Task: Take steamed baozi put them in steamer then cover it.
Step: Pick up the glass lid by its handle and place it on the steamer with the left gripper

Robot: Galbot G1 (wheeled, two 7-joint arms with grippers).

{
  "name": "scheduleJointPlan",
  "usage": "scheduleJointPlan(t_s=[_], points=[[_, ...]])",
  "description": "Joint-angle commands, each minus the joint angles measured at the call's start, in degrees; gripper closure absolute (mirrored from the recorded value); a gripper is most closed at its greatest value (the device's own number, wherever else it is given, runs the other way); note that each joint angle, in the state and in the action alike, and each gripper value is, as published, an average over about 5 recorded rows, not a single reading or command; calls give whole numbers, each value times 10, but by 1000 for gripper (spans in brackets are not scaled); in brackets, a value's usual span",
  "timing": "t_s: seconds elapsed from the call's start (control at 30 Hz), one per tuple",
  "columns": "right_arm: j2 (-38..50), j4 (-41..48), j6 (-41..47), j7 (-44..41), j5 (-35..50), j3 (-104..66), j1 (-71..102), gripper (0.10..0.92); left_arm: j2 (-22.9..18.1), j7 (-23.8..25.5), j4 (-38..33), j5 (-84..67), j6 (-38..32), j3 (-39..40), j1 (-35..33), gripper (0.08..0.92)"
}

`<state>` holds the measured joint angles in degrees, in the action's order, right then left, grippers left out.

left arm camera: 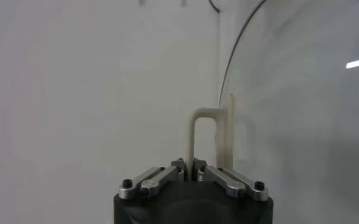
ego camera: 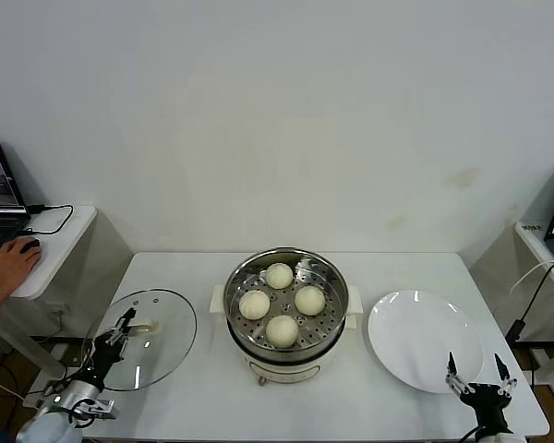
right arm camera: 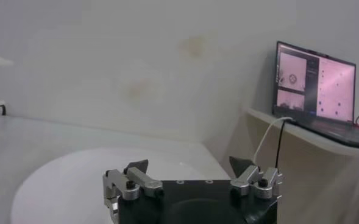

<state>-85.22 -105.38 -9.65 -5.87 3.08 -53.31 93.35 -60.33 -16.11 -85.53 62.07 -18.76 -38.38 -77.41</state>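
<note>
With four buns (ego camera: 281,303) already in the steamer (ego camera: 285,355) mid-bench, the lid (ego camera: 171,346), held by its handle in the closed left end effector (ego camera: 125,325) near the left edge, should be kept level and set down centred, while the open right end effector (ego camera: 480,376) waits by the plate (ego camera: 415,337).

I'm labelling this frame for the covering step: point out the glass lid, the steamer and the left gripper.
glass lid (ego camera: 162,343): head view, on the clear pane.
steamer (ego camera: 285,256): head view, on the far steel rim.
left gripper (left arm camera: 190,165): left wrist view, fingertips shut on the lid's handle.
</note>
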Motion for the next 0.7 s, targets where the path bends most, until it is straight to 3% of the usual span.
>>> scheduleJointPlan(t_s=[0.03, 0.37, 0.7], points=[[3, -5, -1, 0, -1, 7, 2, 203, 73, 81, -161, -98, 32, -64, -76, 849], [7, -12, 1, -1, -4, 14, 3, 203, 128, 167, -273, -153, 105, -77, -73, 849], [1, -11, 0, -1, -13, 13, 6, 203, 139, 187, -332, -147, 199, 59, -8, 849]])
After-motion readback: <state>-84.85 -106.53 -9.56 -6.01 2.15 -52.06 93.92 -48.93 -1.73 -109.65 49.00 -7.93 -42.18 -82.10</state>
